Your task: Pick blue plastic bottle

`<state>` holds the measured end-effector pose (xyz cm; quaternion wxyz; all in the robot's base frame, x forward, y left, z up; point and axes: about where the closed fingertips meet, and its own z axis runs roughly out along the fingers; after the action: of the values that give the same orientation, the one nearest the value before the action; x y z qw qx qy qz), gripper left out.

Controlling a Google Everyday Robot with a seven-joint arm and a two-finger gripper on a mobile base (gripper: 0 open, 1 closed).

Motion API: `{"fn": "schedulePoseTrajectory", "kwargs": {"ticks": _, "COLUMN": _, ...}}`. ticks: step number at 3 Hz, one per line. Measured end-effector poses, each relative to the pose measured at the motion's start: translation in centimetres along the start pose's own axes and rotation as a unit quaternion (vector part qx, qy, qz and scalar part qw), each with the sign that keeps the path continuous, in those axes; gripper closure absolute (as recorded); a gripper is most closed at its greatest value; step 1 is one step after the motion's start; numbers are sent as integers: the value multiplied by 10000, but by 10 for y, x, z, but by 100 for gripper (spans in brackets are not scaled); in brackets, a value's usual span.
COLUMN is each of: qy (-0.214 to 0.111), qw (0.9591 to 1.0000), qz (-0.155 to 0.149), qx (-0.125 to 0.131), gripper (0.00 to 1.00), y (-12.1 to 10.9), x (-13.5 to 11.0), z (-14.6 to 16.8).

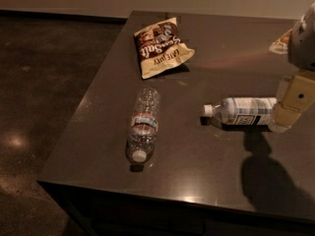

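Observation:
The blue plastic bottle (243, 111) lies on its side on the dark table (197, 68), right of centre, with its white cap pointing left. It has a pale wrap label with a dark text panel. My gripper (290, 104) hangs at the right edge of the view, directly over the bottle's base end and covering it. A clear ribbed bottle (143, 125) with a narrow blue-red band lies on its side left of centre, its cap toward the front edge.
A crumpled brown and cream snack bag (160, 45) lies at the back of the table. My gripper's other finger shows partly behind my arm at the far right. The table's left and front edges drop to a dark floor (44, 82).

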<state>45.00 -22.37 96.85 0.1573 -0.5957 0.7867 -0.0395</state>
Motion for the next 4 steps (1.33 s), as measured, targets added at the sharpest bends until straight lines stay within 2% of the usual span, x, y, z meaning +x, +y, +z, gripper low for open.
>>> {"fn": "schedulePoseTrajectory", "kwargs": {"ticks": 2, "qy": 24, "qw": 9999, "qz": 22, "qx": -159, "gripper": 0, "y": -26, "x": 16, "z": 46}}
{"fn": "schedulePoseTrajectory", "kwargs": {"ticks": 4, "qy": 102, "qw": 9990, "qz": -47, "qx": -428, "gripper": 0, "y": -26, "x": 28, "z": 94}}
